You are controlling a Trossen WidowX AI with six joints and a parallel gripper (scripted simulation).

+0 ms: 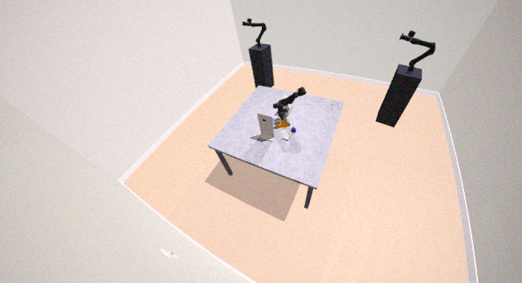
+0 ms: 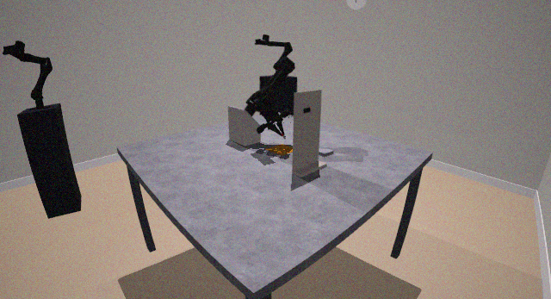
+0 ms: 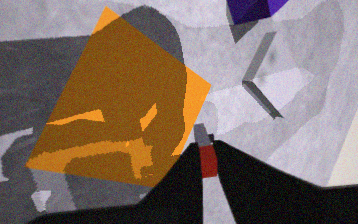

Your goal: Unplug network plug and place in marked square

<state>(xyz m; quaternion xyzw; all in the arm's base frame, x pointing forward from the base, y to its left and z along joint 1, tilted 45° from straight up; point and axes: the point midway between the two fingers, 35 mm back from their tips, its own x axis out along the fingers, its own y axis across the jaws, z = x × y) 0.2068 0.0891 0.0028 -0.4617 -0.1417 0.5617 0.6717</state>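
My gripper (image 2: 283, 137) (image 3: 205, 148) is shut on the network plug, a small red body with a grey end (image 3: 208, 161) that points down between the black fingertips. The plug is out of the socket and hangs above the table. The marked square, a flat orange patch (image 1: 283, 124) (image 2: 280, 150) (image 3: 80, 95), lies on the table below, just left of the fingertips in the wrist view and largely under the arm's shadow. The upright panel (image 1: 266, 130) (image 2: 306, 140) stands beside the square, with a dark opening near its top. Its socket face is hidden.
A purple object (image 1: 293, 130) (image 3: 250, 9) stands beyond the square. A low pale block (image 2: 326, 152) with grey side edges lies right of the square in the wrist view. A second upright board (image 2: 243, 127) stands left of the arm in the exterior view.
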